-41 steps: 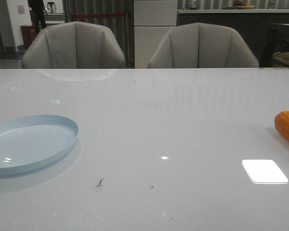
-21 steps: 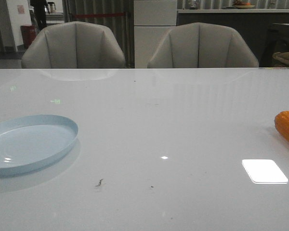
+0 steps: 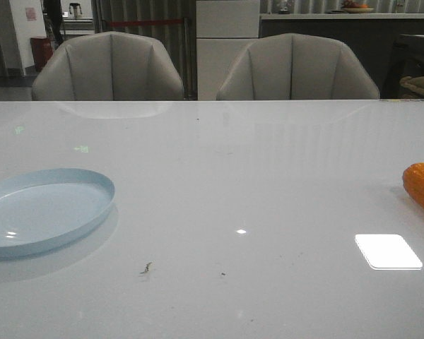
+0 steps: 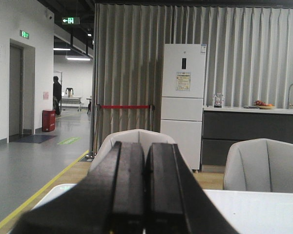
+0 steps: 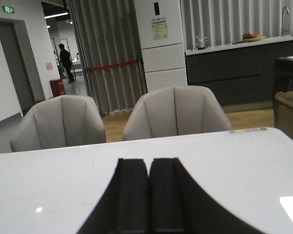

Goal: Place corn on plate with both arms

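Observation:
The pale-blue plate (image 3: 42, 210) lies empty at the left edge of the white table in the front view. The orange corn (image 3: 422, 186) lies on the table at the far right edge, partly cut off by the frame. Neither arm shows in the front view. My left gripper (image 4: 145, 146) is shut and empty, pointing level over the table's edge toward a chair. My right gripper (image 5: 148, 162) is shut and empty above the table. Neither wrist view shows the corn or the plate.
Two grey chairs (image 3: 109, 67) (image 3: 297, 67) stand behind the table's far edge. A bright light reflection (image 3: 387, 251) lies on the table near the corn. Small dark specks (image 3: 146, 268) lie toward the front of the table.

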{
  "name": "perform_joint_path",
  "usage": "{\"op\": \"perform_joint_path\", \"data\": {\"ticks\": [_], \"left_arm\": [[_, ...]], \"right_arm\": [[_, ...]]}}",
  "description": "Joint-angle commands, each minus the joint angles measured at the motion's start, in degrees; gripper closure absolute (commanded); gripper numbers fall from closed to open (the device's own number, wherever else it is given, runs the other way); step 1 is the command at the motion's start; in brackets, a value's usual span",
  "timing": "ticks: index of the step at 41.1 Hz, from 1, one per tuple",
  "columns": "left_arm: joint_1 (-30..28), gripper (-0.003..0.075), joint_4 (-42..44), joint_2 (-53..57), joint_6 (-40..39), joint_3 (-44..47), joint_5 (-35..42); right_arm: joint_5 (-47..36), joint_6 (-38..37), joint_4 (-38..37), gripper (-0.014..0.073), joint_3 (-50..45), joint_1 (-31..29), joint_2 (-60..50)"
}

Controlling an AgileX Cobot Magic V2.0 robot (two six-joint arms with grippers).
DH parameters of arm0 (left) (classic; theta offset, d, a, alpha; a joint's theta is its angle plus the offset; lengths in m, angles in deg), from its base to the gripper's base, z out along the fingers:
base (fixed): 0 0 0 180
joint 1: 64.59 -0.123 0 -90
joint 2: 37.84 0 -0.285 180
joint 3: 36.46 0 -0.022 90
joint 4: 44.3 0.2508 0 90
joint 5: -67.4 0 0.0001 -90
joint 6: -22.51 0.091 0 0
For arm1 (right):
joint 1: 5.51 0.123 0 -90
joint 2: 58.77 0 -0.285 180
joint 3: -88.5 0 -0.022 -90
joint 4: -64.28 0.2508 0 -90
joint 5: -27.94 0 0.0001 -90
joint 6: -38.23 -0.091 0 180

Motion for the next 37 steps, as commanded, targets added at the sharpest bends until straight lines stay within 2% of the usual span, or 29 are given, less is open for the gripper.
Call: {"op": "perform_joint_path", "data": {"ticks": [1,6,15,22,30,33,37], "left_arm": [[-0.15,0.0626,0.02,-7.19,-0.26,-6.0,1.12],[-0.15,0.0626,0.02,-16.66,-0.26,-10.29,-2.4],[-0.15,0.0626,-0.26,-31.61,-0.26,-11.67,-1.23],[-0.15,0.0626,-0.4,-39.73,-0.26,-11.67,-2.08],[-0.15,0.0626,-0.4,-43.7,-0.26,-11.67,-1.58],[-0.15,0.0611,-0.4,-44.36,-0.26,-11.67,-1.57],[-0.15,0.0542,-0.4,-45.5,-0.26,-11.67,-1.57]], "right_arm": [[-1.72,-0.03,0.2,0.0543,5.65,-0.05,7.44],[-1.81,-0.03,0.2,0.0543,8.89,-0.05,16.01],[-1.92,-0.03,0.2,0.0543,9.15,-0.05,29.0],[-1.86,-0.03,0.2,0.0543,9.15,-0.05,36.41],[-1.66,-0.03,0.2,0.054,9.15,-0.05,40.83],[-1.59,-0.03,0.15,0.0503,9.15,-0.05,41.98],[-1.19,-0.03,-0.33,0.0394,9.15,-0.05,43.5]]}}
